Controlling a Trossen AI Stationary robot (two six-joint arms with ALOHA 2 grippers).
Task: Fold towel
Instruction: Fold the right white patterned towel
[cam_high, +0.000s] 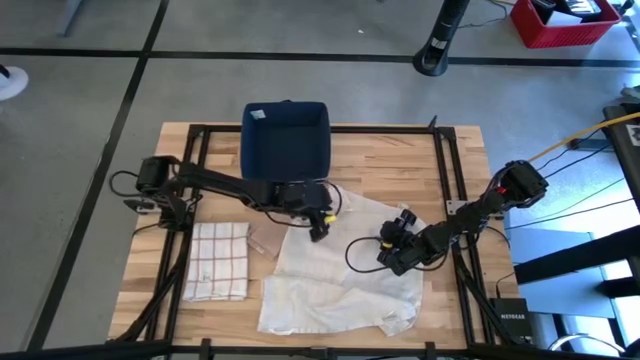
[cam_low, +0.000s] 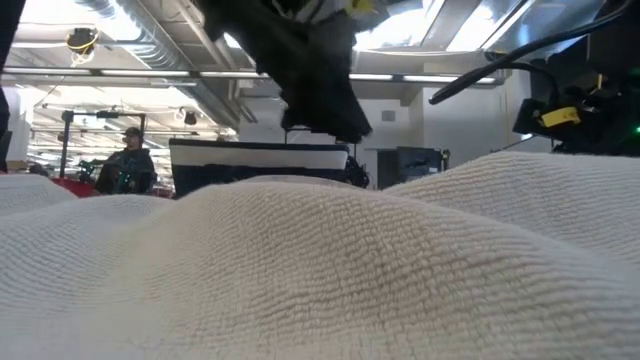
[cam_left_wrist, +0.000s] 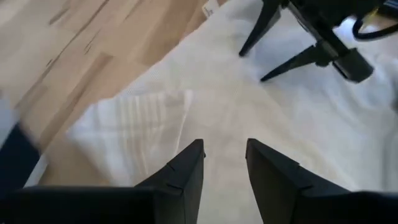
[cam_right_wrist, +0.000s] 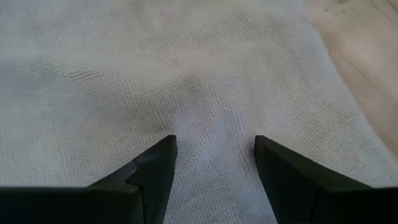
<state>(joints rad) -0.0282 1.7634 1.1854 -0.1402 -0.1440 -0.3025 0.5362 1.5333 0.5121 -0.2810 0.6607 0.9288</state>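
White towel (cam_low: 330, 270) close against the low lens, spread rumpled over the tabletop (cam_high: 455, 160), just in front of the blue bin (cam_high: 286, 136). Left gripper (cam_high: 322, 232) over the towel's far-left corner, on the bin side, fingers (cam_left_wrist: 185, 171) parted with nothing between them, cloth lying loose beneath. Right gripper (cam_high: 390, 252) over the towel's right half, fingers (cam_right_wrist: 152, 168) spread wide above the weave, gripping nothing. Checked cloth (cam_high: 218, 260) folded flat to the towel's left, just beside it. Beyond the towel in the low view, a person (cam_low: 127, 160) standing far back in the room.
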